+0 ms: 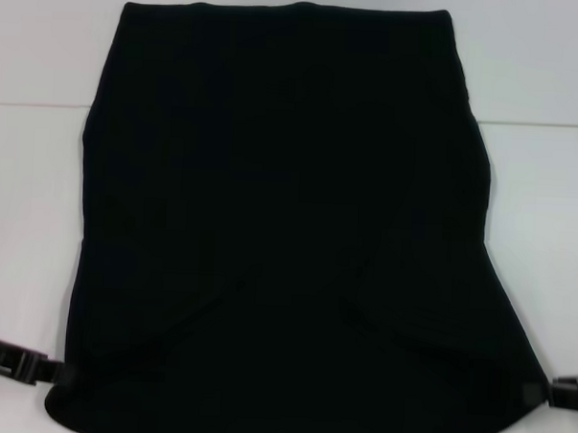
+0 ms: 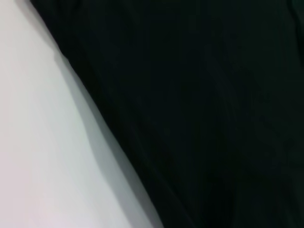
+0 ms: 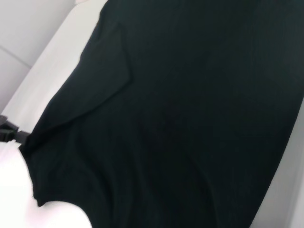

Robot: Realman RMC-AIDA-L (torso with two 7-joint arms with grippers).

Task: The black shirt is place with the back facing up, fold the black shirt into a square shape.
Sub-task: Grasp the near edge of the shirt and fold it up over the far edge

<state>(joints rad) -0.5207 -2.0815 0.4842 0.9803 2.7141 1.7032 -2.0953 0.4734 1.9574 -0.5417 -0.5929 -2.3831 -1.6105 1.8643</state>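
At shirt's (image 1: 280, 207) corners, tool tips hidden

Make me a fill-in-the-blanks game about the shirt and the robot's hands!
1. The shirt lying on the white table is coloured ____.
2. The left gripper and right gripper are at the shirt's ____ corners.
3. Both sleeves are folded ____ onto the shirt.

Missing words: black; near; inward

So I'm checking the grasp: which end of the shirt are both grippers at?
The near, wider end of the black shirt: left gripper and right gripper meet its corners; the far narrow end lies untouched.
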